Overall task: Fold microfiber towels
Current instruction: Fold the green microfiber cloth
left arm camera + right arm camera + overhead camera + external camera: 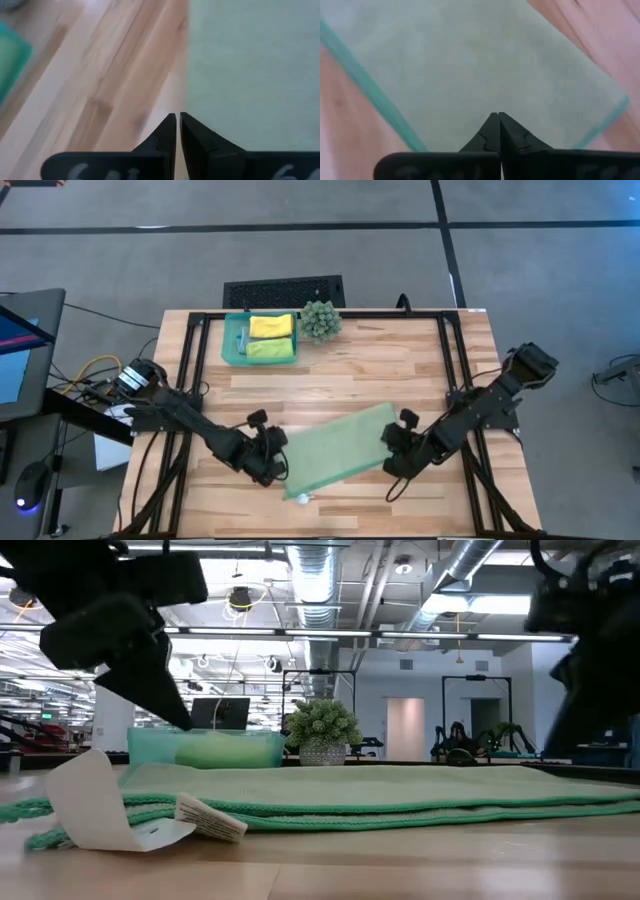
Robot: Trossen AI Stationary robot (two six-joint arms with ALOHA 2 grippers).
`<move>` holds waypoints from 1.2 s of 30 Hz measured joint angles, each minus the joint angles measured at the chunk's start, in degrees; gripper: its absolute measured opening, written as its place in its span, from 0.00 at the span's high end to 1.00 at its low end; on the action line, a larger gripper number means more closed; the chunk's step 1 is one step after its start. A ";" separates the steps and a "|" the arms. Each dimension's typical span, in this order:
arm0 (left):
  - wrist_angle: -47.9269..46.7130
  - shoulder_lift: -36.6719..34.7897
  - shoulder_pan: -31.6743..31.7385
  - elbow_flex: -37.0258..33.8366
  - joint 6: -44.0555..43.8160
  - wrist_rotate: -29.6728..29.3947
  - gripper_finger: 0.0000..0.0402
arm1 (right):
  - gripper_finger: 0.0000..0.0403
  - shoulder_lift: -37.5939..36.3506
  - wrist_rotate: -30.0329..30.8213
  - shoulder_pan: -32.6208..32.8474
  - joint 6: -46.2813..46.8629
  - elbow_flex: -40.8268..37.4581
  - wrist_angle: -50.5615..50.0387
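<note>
A pale sage green towel (340,448) lies folded and flat on the table's near middle, with several layers showing at its near edge (330,808) and a white label (130,812) at its near left corner. My left gripper (276,468) is shut and hovers over the towel's left edge (186,75). My right gripper (390,456) is shut and hovers over the towel's right end (495,65). In the low view both stand above the cloth. A yellow towel (270,326) and a lime green towel (270,349) lie folded in the teal tray (232,340). The light blue towel is out of view.
The teal tray stands at the table's far left-middle, and a spiky green plant (320,320) stands next to it on its right. A black frame (330,313) runs around the tabletop. Bare wood (380,380) lies between the tray and the towel.
</note>
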 joint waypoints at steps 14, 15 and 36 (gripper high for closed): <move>8.95 9.59 -0.97 -0.14 -1.04 4.72 0.96 | 0.97 11.75 -7.84 -4.15 -3.74 0.53 16.78; 7.73 9.33 -1.41 0.47 -1.91 5.45 0.96 | 0.97 11.90 -7.50 -5.38 -4.25 0.65 15.64; 4.17 8.94 -6.95 6.67 -5.26 -3.62 0.96 | 0.95 4.55 -2.67 -9.17 -8.66 1.08 20.20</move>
